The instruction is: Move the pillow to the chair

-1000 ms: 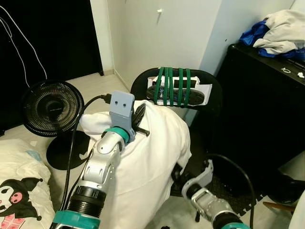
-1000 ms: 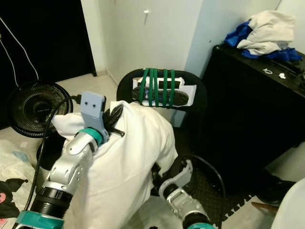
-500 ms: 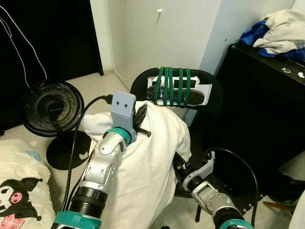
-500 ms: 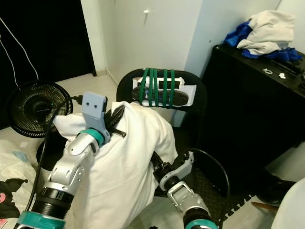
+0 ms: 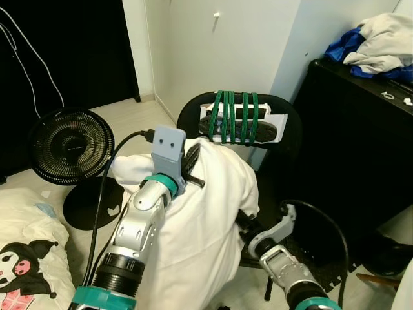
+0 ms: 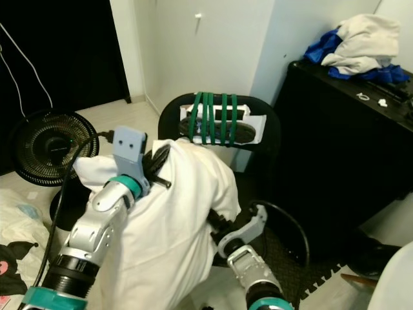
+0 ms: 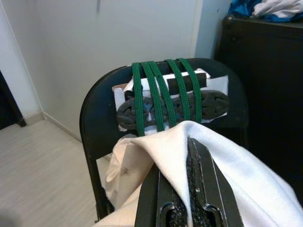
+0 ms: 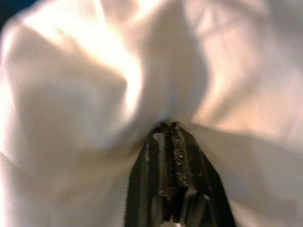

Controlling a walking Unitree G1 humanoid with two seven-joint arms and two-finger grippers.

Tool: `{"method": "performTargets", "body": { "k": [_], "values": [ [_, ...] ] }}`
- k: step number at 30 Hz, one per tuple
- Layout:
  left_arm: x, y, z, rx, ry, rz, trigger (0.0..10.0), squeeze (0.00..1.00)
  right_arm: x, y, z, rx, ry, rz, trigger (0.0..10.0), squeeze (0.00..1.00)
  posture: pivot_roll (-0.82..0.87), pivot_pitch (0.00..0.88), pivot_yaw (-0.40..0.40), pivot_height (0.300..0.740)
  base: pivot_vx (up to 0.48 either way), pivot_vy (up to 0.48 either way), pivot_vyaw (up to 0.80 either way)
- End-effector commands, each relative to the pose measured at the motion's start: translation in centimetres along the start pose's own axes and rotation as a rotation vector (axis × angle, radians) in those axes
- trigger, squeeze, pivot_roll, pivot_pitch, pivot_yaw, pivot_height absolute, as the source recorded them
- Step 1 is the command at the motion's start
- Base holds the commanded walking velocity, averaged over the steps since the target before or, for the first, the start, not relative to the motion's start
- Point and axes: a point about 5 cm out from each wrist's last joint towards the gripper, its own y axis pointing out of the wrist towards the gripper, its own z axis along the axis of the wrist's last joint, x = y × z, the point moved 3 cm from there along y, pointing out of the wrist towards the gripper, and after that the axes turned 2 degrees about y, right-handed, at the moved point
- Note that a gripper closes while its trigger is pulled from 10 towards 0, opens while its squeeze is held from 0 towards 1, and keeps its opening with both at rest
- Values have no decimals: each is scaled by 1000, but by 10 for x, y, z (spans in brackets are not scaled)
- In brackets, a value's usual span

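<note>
The white pillow (image 5: 200,226) hangs between both grippers directly in front of the black folding chair (image 5: 287,123), its upper edge level with the chair backrest and overlapping the backrest's lower part. The left gripper (image 7: 182,189) is closed on a fold of fabric at the pillow's top, just in front of the green straps (image 5: 233,116) wound around the backrest. The right gripper (image 8: 168,130) is closed empty, its tips pressing against the pillow's underside, low in front of the chair seat.

Change over the last second: the right gripper has risen from below the pillow and shifted toward the chair seat, lifting the lower edge; the pillow top has moved slightly closer to the backrest. The left gripper has hardly moved.

Assessment: the transport phase appears nearly complete. The pillow seems to be above or at the seat's front edge; contact with the seat cannot be confirmed. The likely remaining step is to advance, lower, and release. The fan (image 5: 70,145) stands on the floor, well apart from the chair.
</note>
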Motion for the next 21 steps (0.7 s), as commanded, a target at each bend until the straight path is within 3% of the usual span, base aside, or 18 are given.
{"method": "performTargets", "body": {
  "k": [1, 3, 7, 10, 13, 15, 16, 17, 18, 19, 20, 21],
  "values": [
    [0, -1, 0, 11, 25, -4, 10000, 0, -8, 4, 10, 48, -1, 24, 0, 0, 76, 0, 45, 740, 0, 0, 0],
    [-13, -5, -8, -14, 59, 36, 10000, 0, -28, 12, 33, 121, -14, 103, 0, 0, 73, 7, 37, 740, 0, 0, 0],
    [-24, -9, -14, -35, 84, 73, 10000, 0, -47, 19, 48, 161, -41, 164, 0, 0, 73, 7, 37, 740, 0, 0, 0],
    [-37, -18, -27, -82, 114, 135, 10000, 0, -82, 32, 65, 189, -95, 253, 0, 0, 73, 28, 11, 740, 0, 0, 0],
    [-41, -23, -37, -123, 131, 157, 10000, 0, -94, 38, 68, 180, -153, 252, 0, 0, 76, 33, 5, 740, 0, 0, 0],
    [-41, -28, -49, -166, 145, 165, 10000, 0, -91, 42, 62, 146, -258, 184, 588, 0, 77, 36, -2, 740, 0, 0, 0],
    [-41, -28, -49, -166, 145, 165, 10000, 0, -91, 42, 62, 146, -258, 184, 588, 0, 77, 36, -2, 740, 0, 0, 0],
    [-41, -32, -60, -198, 150, 168, 10000, 0, -85, 43, 56, 120, -328, 137, 3725, 0, 77, 36, -2, 740, 0, 0, 0],
    [-41, -32, -60, -198, 150, 168, 10000, 0, -85, 43, 56, 120, -328, 137, 3725, 0, 77, 36, -2, 740, 0, 0, 0],
    [-42, -36, -72, -237, 155, 180, 10000, 0, -75, 42, 48, 82, -412, 81, 10000, 0, 75, 38, -6, 740, 0, 0, 0],
    [-42, -36, -72, -237, 155, 180, 10000, 0, -75, 42, 48, 82, -412, 81, 10000, 0, 75, 38, -6, 740, 0, 0, 0],
    [-43, -41, -84, -273, 143, 198, 10000, 0, -67, 41, 39, 43, -499, 39, 10000, 0, 72, 38, -5, 740, 0, 0, 0]
  ]
}}
